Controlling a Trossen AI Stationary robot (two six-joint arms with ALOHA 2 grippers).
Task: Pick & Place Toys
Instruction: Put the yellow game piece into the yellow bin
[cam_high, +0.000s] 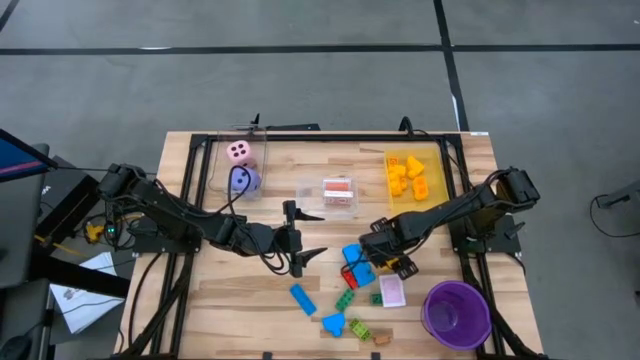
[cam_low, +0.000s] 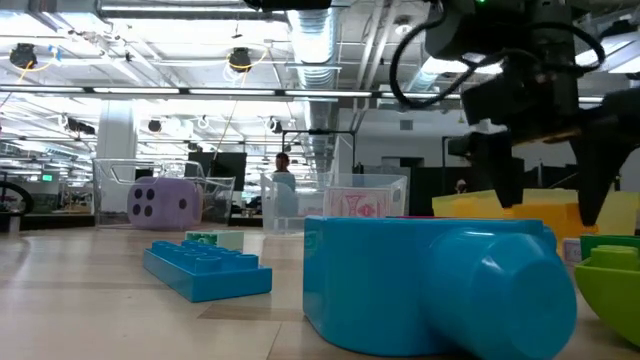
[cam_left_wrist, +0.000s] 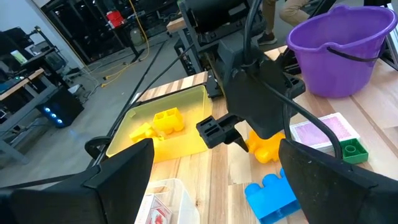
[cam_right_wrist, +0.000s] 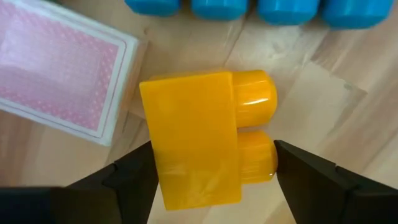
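A yellow brick (cam_right_wrist: 199, 140) is held in my right gripper just above the table, beside a pink-backed card deck (cam_right_wrist: 59, 74). My right gripper (cam_right_wrist: 211, 168) is closed on the brick and points down, with one finger on each side of it; it also shows in the high view (cam_high: 398, 262). My left gripper (cam_high: 308, 236) is open and empty near the table's middle, facing the right arm. Blue (cam_high: 354, 254), red (cam_high: 352, 276) and green (cam_high: 345, 298) bricks lie near the right gripper.
A yellow bin (cam_high: 440, 160) holding yellow bricks stands at the far right. A clear bin (cam_high: 215, 160) at the far left holds a pink die (cam_high: 239, 151) and a purple die (cam_high: 245, 179). A small clear box (cam_high: 340, 192) stands mid-table. A purple cup (cam_high: 457, 313) stands near right.
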